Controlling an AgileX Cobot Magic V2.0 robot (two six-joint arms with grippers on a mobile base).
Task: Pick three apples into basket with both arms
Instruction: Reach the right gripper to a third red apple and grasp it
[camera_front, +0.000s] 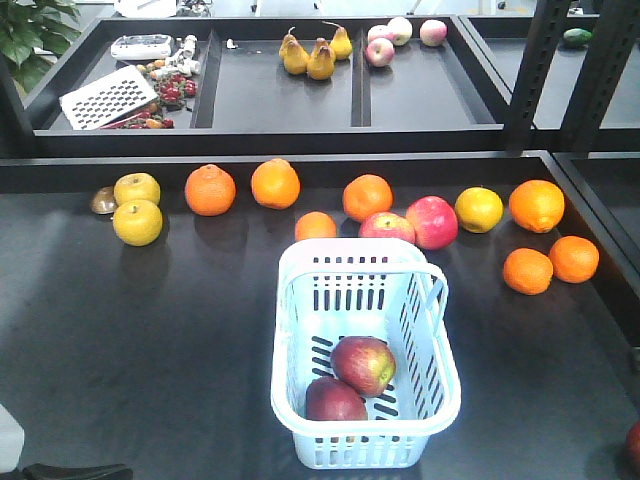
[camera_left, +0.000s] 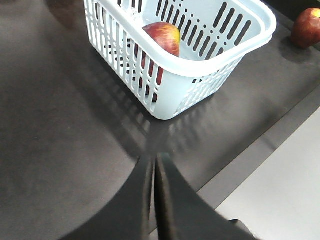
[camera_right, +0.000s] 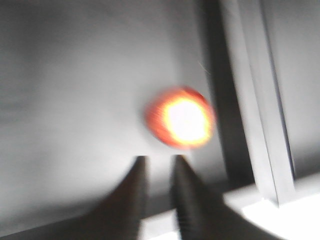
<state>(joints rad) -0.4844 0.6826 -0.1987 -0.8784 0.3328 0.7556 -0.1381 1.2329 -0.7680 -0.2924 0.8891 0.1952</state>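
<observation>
The pale blue basket (camera_front: 430, 345) stands at the front middle of the dark table and holds two dark red apples (camera_front: 364, 364) (camera_front: 334, 401). A third dark apple (camera_front: 634, 445) lies at the table's far right front edge, cut off by the frame. In the left wrist view my left gripper (camera_left: 155, 160) is shut with nothing in it, low over the table a short way before the basket (camera_left: 200, 65); one apple (camera_left: 164, 36) shows inside, another apple (camera_left: 307, 27) beyond. My right gripper (camera_right: 160, 161) is narrowly open and empty, just short of a blurred, glaring red apple (camera_right: 180, 118).
Oranges (camera_front: 210, 189), pink-red apples (camera_front: 431, 221) and yellow fruits (camera_front: 137, 221) line the table behind the basket. Back trays hold pears (camera_front: 308, 55) and a grater (camera_front: 108, 96). Black posts (camera_front: 535, 70) stand at right. The table's front edge (camera_left: 260, 150) runs near my left gripper.
</observation>
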